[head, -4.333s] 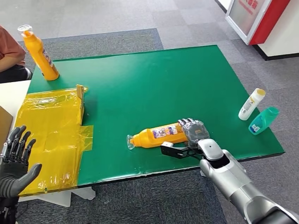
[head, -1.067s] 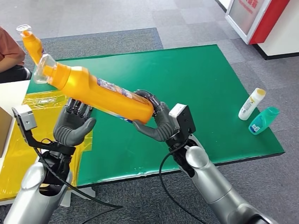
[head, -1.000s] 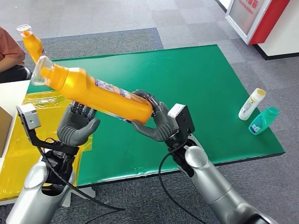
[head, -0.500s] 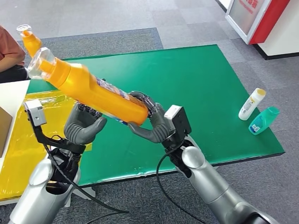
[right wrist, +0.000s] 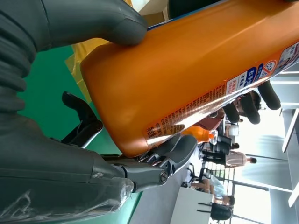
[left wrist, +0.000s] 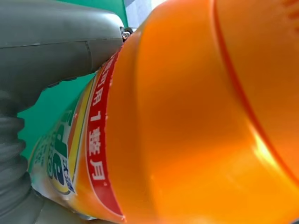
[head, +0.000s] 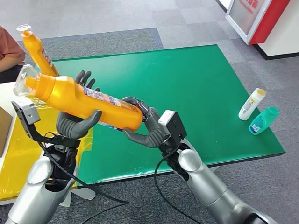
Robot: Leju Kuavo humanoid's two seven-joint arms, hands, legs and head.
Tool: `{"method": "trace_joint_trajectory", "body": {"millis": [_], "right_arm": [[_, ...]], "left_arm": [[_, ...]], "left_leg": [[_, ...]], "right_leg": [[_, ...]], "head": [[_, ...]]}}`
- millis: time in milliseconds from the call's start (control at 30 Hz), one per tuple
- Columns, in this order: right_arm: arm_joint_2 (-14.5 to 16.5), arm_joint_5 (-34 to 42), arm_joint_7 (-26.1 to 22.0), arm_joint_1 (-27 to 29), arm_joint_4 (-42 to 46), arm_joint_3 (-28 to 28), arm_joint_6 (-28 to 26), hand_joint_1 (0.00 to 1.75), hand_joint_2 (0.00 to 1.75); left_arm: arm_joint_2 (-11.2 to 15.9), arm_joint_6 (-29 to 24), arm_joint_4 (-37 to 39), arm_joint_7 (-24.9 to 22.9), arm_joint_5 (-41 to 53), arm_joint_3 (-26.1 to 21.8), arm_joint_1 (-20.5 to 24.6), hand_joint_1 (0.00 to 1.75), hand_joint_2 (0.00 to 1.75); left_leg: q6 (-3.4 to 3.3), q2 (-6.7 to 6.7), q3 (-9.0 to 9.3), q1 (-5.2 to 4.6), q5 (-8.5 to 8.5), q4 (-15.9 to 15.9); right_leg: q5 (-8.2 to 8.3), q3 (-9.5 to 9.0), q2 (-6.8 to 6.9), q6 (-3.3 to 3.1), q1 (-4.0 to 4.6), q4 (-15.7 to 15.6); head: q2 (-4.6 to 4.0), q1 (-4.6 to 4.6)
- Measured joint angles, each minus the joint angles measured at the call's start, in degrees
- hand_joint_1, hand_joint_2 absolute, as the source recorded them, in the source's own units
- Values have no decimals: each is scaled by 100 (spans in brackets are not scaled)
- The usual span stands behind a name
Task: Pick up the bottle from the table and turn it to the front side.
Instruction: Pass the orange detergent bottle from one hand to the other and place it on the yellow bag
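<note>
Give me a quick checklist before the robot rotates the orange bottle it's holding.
1. Right hand grips the orange bottle at its base: ok.
2. Left hand wraps the bottle's middle from below: not yet, still open.
3. Bottle lifted off the green mat: ok.
4. Clear cap on the neck: ok.
5. Front label facing forward: cannot tell.
6. Cap end clear of the second orange bottle standing behind: cannot tell, they look close.
</note>
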State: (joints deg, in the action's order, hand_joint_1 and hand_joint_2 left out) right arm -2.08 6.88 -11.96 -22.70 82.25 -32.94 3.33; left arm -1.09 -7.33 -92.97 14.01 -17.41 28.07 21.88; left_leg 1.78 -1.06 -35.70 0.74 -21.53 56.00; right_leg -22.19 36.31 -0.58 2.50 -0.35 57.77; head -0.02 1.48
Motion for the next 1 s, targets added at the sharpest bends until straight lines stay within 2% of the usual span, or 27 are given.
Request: {"method": "trace_joint_trajectory", "body": {"millis": [100,133,233,267,633,667,767,800,1000], "right_arm": [[0,-1,0,2,0,-34,2,175,175],[0,-1,0,2,-1,-49,3,175,175],[0,-2,-2,2,-4,-77,7,175,175],[0,-2,-2,2,-7,-83,8,175,175],[0,-2,-10,4,-55,-104,22,175,175],[0,-1,-12,5,-58,-112,26,168,175],[0,0,-16,5,-66,-140,32,38,175],[0,0,-20,6,-69,-147,32,1,175],[-2,36,-31,21,-92,-162,2,0,175]], "left_arm": [[0,-40,-13,16,23,-11,0,0,175],[1,-66,-16,31,35,-15,1,13,175],[3,-135,-22,72,52,-19,1,144,175],[3,-145,-26,76,50,-19,1,175,175],[29,-168,-42,82,14,-19,1,175,175],[32,-173,-47,86,12,-19,0,175,175],[42,-161,-55,92,-28,-19,0,175,175],[45,-149,-55,92,-50,-21,0,175,175],[114,-205,-54,97,134,-58,1,175,175]], "left_leg": [[0,0,0,0,0,0],[0,0,0,0,0,0],[0,0,0,0,0,0],[0,0,0,0,0,0],[0,0,0,0,0,0],[0,0,0,0,0,0],[0,0,0,0,0,0],[0,0,0,0,0,0],[0,0,0,0,0,0]], "right_leg": [[0,0,0,0,0,0],[0,0,0,0,0,0],[0,0,0,0,0,0],[0,0,0,0,0,0],[0,0,0,0,0,0],[0,0,0,0,0,0],[0,0,0,0,0,0],[0,0,0,0,0,0],[0,1,-1,-1,0,0]], "head": [[0,-1],[0,-1],[0,-1],[0,-1],[0,-2],[0,-2],[0,-2],[0,-2],[0,-1]]}}
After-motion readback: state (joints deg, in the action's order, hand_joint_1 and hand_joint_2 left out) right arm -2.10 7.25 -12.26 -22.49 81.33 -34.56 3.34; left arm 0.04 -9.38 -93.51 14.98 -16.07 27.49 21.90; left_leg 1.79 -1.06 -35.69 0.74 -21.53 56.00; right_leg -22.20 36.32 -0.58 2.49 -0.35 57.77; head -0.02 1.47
